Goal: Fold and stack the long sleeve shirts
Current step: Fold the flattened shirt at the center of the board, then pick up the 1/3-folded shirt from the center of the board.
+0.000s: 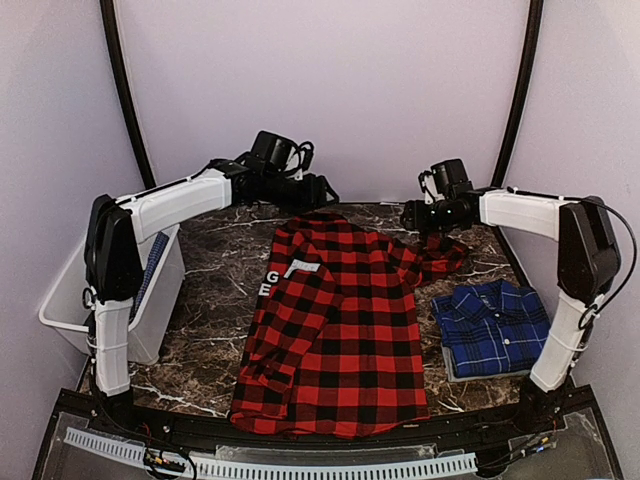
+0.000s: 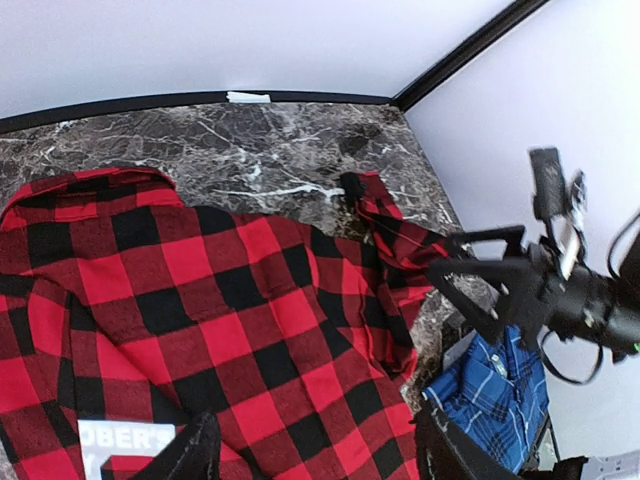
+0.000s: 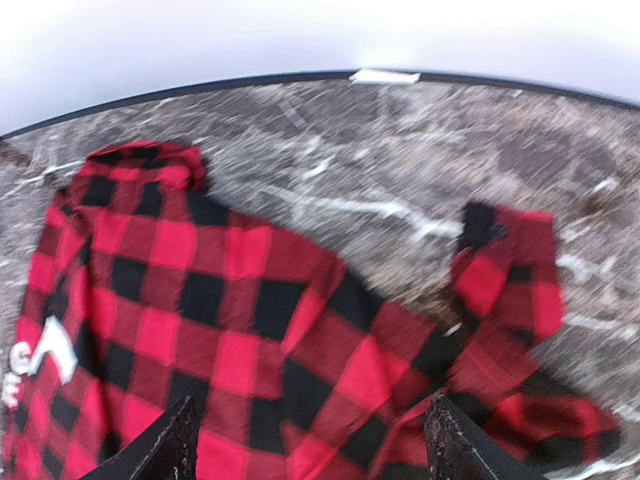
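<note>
Left gripper point(image 2: 315, 432), right gripper point(image 3: 310, 410): both with jaws spread wide and empty, hovering over the red-and-black shirt point(image 1: 335, 320), which lies spread out just beneath them. Blue plaid shirt point(image 1: 492, 325): folded, well back from the right gripper, beside that arm's base.

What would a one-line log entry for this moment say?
red-and-black shirt: spread mid-table | blue plaid shirt: folded, right side | left gripper: open, empty, above shirt | right gripper: open, empty, above sleeve
</note>
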You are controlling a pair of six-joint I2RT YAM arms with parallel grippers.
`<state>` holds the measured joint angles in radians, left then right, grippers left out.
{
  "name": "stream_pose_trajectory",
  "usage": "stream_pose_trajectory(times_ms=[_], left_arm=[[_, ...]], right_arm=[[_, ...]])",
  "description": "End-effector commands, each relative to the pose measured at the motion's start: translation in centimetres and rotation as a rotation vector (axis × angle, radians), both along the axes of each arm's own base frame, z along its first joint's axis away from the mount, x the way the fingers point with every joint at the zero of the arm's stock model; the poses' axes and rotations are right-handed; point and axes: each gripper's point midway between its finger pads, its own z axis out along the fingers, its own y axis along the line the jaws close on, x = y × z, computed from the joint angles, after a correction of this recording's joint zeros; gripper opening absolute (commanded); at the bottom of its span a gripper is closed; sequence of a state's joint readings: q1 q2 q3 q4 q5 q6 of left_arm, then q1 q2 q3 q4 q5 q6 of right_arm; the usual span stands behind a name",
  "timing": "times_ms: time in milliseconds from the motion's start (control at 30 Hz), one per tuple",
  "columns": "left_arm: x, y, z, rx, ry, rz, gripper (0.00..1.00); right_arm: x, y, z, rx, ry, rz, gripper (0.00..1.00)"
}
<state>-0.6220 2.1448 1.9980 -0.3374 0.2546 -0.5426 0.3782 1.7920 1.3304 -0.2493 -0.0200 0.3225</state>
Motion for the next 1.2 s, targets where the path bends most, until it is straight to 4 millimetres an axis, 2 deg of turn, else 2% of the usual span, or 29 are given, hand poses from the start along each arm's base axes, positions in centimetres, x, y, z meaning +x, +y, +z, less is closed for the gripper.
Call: stream_pose_trajectory(times_ms=[0, 33, 67, 100, 133, 167, 200, 233, 267, 300, 333, 400, 533, 633, 767, 833, 933, 1033, 1167], left_arm=[[-3.9, 2.4, 0.0, 0.038, 0.048, -0.006, 0.65], [-4.8, 3.1, 0.1, 0.033, 0.047, -0.002, 0.65], [-5.4, 3.7, 1.1, 0.023, 0.031, 0.005, 0.65], [-6.0, 4.1, -0.1, 0.032, 0.050, 0.009, 0.65], [-6.6, 4.5, 0.7, 0.021, 0.039, 0.009, 0.65], [-7.1, 4.9, -0.4, 0.031, 0.061, 0.012, 0.65], [-7.6, 5.3, 0.2, 0.023, 0.053, 0.014, 0.65], [-8.1, 5.6, -0.8, 0.032, 0.072, 0.017, 0.65], [-8.5, 5.9, -0.4, 0.025, 0.068, 0.017, 0.65], [-9.0, 6.2, -1.2, 0.035, 0.086, 0.018, 0.65], [-9.3, 6.4, -0.9, 0.031, 0.082, 0.020, 0.65], [-10.0, 7.1, -1.9, 0.047, 0.102, 0.029, 0.65], [-10.9, 7.8, -2.5, 0.045, 0.124, 0.043, 0.65], [-11.4, 8.2, -2.9, 0.037, 0.134, 0.048, 0.65], [-12.0, 8.4, -3.7, 0.036, 0.157, 0.053, 0.65], [-12.1, 8.5, -3.9, 0.034, 0.164, 0.055, 0.65], [-12.3, 8.4, -3.9, 0.026, 0.172, 0.053, 0.65], [-12.4, 8.2, -4.0, 0.014, 0.180, 0.044, 0.65], [-12.4, 7.9, -4.1, 0.003, 0.185, 0.034, 0.65]], right_arm=[[3.1, -4.2, -0.8, -0.209, -0.028, -0.077, 0.74], [3.8, -4.8, -0.7, -0.234, -0.031, -0.090, 0.75], [4.3, -5.5, -0.9, -0.261, -0.027, -0.103, 0.75], [4.7, -5.9, -1.4, -0.286, -0.018, -0.104, 0.75], [5.1, -6.3, -1.7, -0.308, -0.012, -0.108, 0.75], [5.5, -6.6, -2.2, -0.328, -0.002, -0.105, 0.74], [5.7, -6.8, -3.1, -0.345, 0.018, -0.093, 0.74], [6.0, -6.9, -3.5, -0.359, 0.027, -0.083, 0.74], [6.1, -7.0, -4.0, -0.373, 0.041, -0.074, 0.74], [6.3, -6.9, -4.5, -0.383, 0.053, -0.063, 0.73], [6.4, -7.0, -4.8, -0.395, 0.062, -0.055, 0.73], [6.4, -7.2, -5.7, -0.417, 0.083, -0.044, 0.72], [6.3, -7.6, -7.2, -0.446, 0.118, -0.038, 0.68], [6.1, -7.7, -7.9, -0.440, 0.138, -0.036, 0.58], [5.6, -7.6, -8.0, -0.419, 0.144, -0.040, 0.36], [5.5, -7.5, -7.5, -0.405, 0.136, -0.045, 0.20], [5.5, -7.3, -5.3, -0.364, 0.092, -0.069, 0.01], [5.3, -6.3, -2.3, -0.273, 0.020, -0.063, 0.00], [4.2, -3.9, 2.3, -0.106, -0.107, 0.002, 0.00]])
